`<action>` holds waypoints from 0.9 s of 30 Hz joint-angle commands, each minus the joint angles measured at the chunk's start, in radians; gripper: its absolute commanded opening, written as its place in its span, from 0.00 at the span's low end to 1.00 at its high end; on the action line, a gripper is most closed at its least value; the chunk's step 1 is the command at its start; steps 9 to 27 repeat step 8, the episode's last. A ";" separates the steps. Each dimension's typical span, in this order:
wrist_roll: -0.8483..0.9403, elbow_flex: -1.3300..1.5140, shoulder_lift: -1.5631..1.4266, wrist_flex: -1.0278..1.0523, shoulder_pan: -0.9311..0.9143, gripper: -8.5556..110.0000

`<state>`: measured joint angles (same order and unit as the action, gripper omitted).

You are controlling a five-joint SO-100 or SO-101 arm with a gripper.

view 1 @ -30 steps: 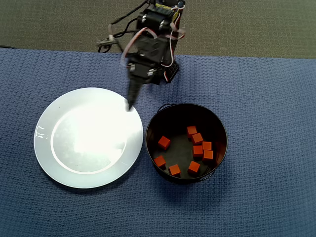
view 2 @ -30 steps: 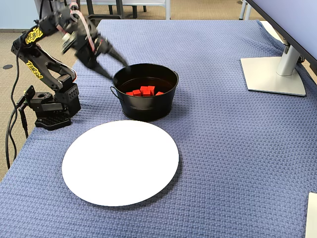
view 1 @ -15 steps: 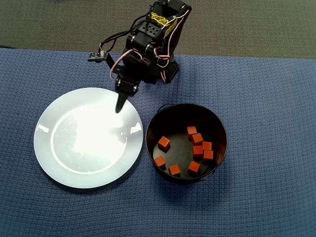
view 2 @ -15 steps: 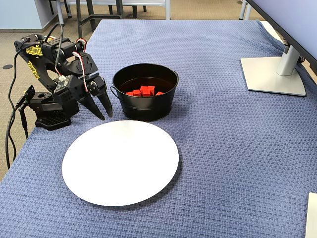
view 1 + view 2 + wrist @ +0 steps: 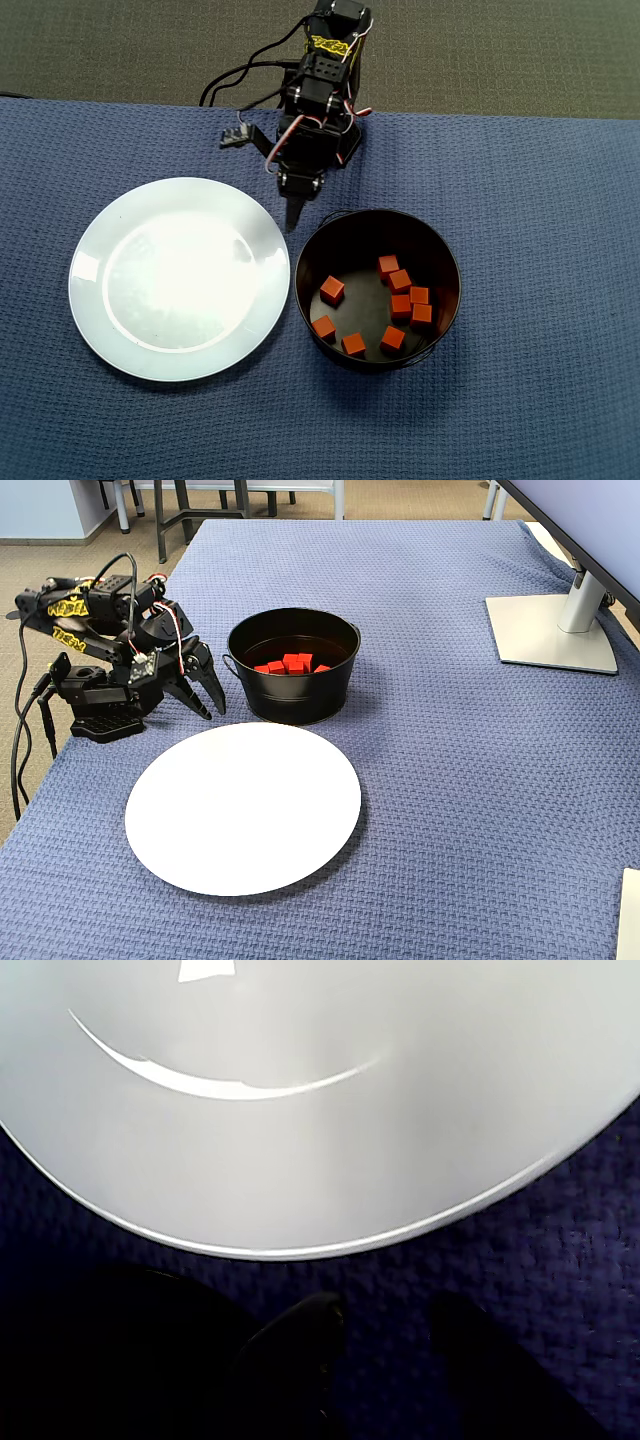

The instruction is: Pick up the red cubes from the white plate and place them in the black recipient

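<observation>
The red cubes [image 5: 400, 281] are all lying inside the black recipient [image 5: 440, 250]; the gripper [image 5: 208, 702] is hanging parted and empty beside the white plate [image 5: 90, 300].

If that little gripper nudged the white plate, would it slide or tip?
The white plate looks glossy and lies flat, so it would probably slide rather than tip. The woven blue cloth may drag on it. Its smooth rim seems hard for the gripper to grasp.

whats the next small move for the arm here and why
Probably none beyond settling back to rest: the white plate is bare, all nine red cubes lie in the black recipient, and the gripper hangs open and empty beside the pot, so nothing seems left to pick.
</observation>
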<state>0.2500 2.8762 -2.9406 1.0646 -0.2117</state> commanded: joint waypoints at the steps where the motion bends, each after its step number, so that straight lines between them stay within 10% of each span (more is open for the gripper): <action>1: -0.092 0.012 -0.064 0.029 0.081 0.07; 27: -0.129 0.025 -0.147 0.100 0.127 0.07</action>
